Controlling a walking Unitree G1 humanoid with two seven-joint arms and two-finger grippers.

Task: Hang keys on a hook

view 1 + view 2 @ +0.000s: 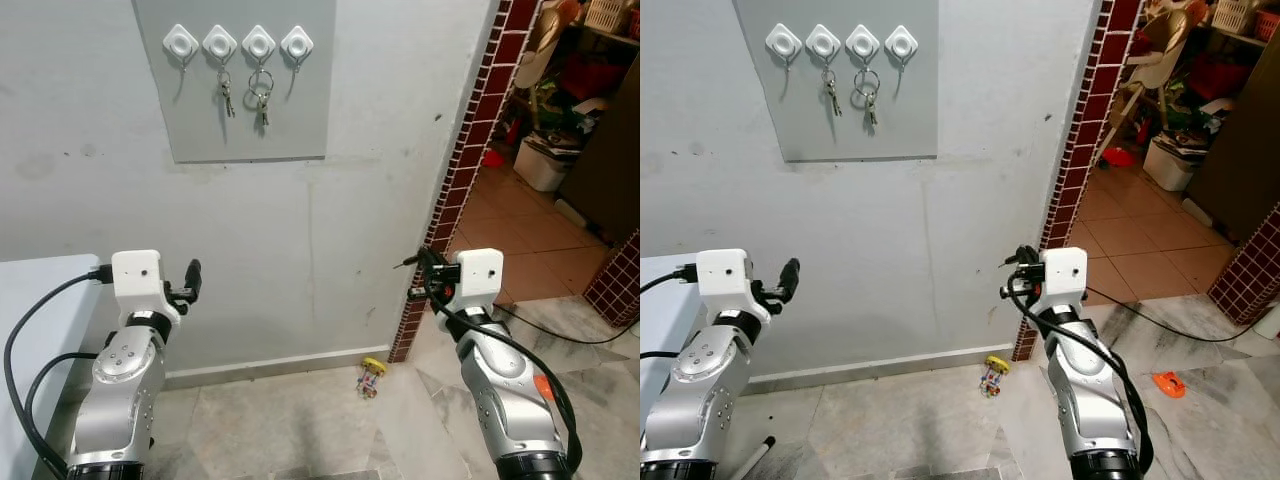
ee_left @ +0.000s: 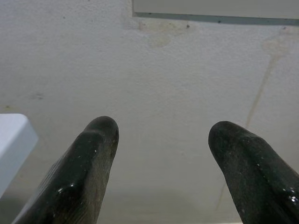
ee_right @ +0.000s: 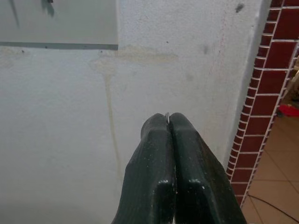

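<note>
Hooks (image 1: pixel 239 44): two of four hold keys (image 1: pixel 260 98). Left gripper (image 2: pixel 161 140) jaws spread; right gripper (image 3: pixel 168 122) jaws pressed together, a metal sliver between.

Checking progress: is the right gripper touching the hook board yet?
Apart. In the left eye view the right gripper sits well below and to the right of the hook board, with bare wall between them.

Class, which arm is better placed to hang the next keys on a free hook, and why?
Right. The right gripper is shut with a sliver of metal between its fingertips, probably a key ring, below and to the right of the free rightmost hook. The left gripper is open with nothing between its fingers.
</note>
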